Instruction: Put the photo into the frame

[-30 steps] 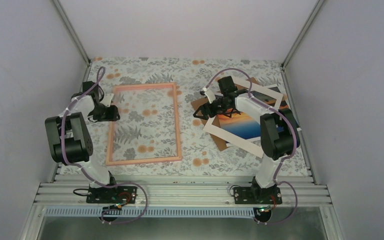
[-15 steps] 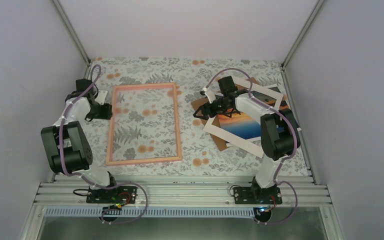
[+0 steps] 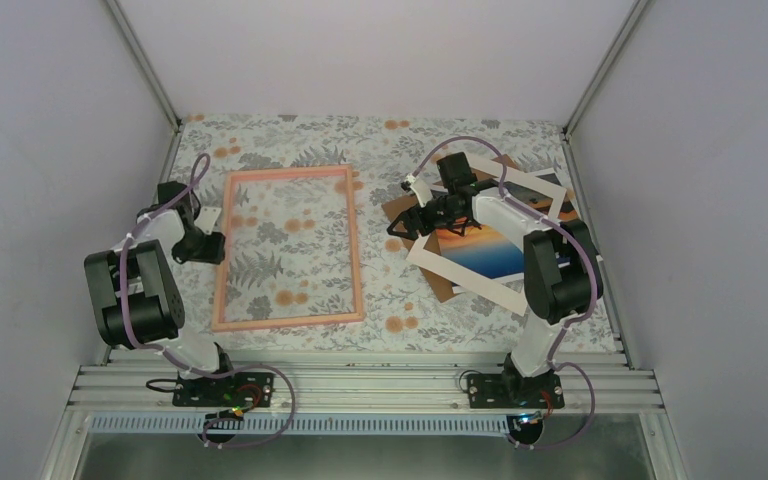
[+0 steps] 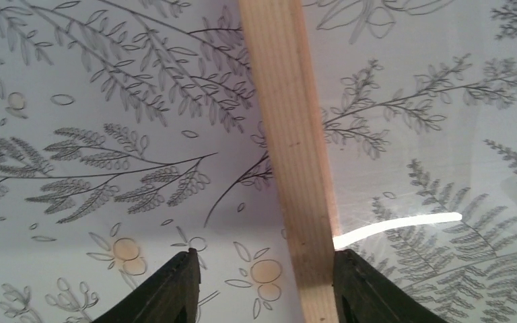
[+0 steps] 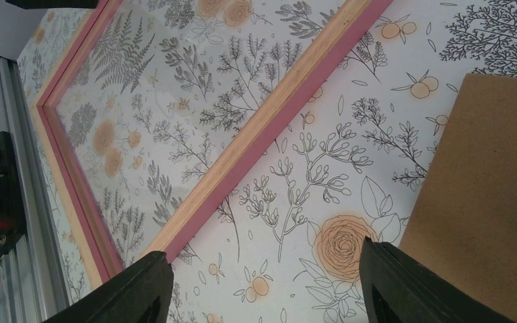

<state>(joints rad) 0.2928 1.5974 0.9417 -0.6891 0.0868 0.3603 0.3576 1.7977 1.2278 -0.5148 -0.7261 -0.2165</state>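
The frame (image 4: pixel 296 134) is showing pale, fine-grained bare wood on its face and smooth pink paint along its sides. Its clear pane (image 4: pixel 404 225) is glinting glossily. The brown board (image 5: pixel 485 202) is looking matt and fibrous, and the bench (image 5: pixel 309 168) is wearing a matt printed covering.

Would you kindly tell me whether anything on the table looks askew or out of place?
Yes: on the right, the white mat, the photo and the brown board lie in a crooked pile, turned at an angle to the frame.

The frame (image 3: pixel 288 248) lies flat on the floral surface (image 3: pixel 400 295), left jaws at its left rail; the photo (image 3: pixel 488 250) lies rightward inside a white mat (image 3: pixel 455 272).
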